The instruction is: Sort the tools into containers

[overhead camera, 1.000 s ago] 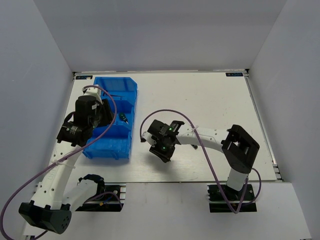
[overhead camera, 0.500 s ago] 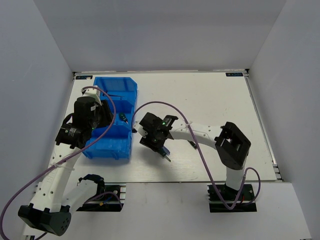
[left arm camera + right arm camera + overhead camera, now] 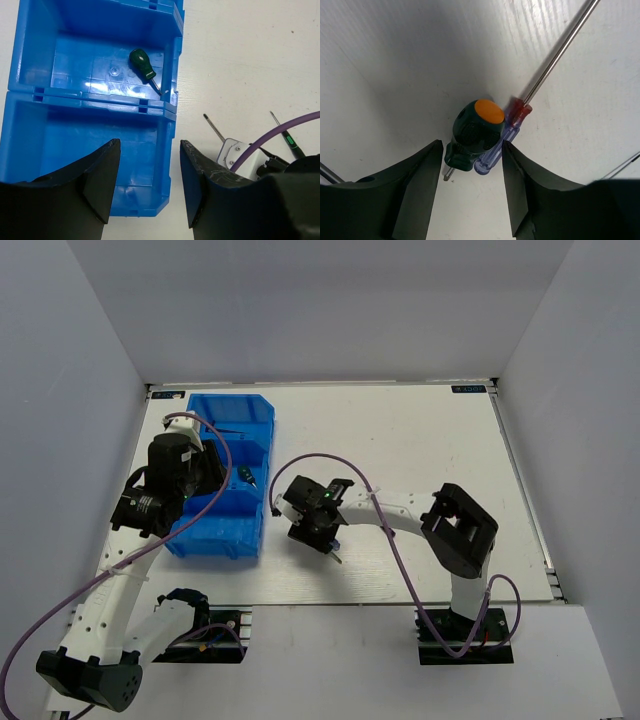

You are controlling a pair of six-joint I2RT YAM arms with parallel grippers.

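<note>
Two arms show in the top view. The left gripper (image 3: 200, 472) hangs over the blue bin (image 3: 232, 410) at the table's (image 3: 430, 450) left side. A stubby screwdriver (image 3: 246, 476) lies in the bin's middle compartment, against its right wall. The right gripper (image 3: 318, 532) is down at the table just right of the bin, with a purple cable (image 3: 320, 458) arching over it. From here I cannot tell how either pair of fingers is set.

One compartment in the left wrist view holds the stubby screwdriver (image 3: 142, 64), its tip near the right wall. The left gripper (image 3: 147, 185) has its fingers (image 3: 97, 180) apart with nothing between them, above the near compartment. On the table to the right lie a thin shaft (image 3: 214, 127) and a black-green screwdriver (image 3: 288, 138), apart from each other. The cable (image 3: 280, 131) crosses that corner.

Both fingers (image 3: 417, 190) of the right gripper (image 3: 470, 187) stand apart in the right wrist view, straddling two tools and touching neither. A second stubby screwdriver (image 3: 471, 137), green with an orange cap, lies on the table. The blue screwdriver (image 3: 496, 147) touches its right side, its long shaft running to the upper right.
</note>
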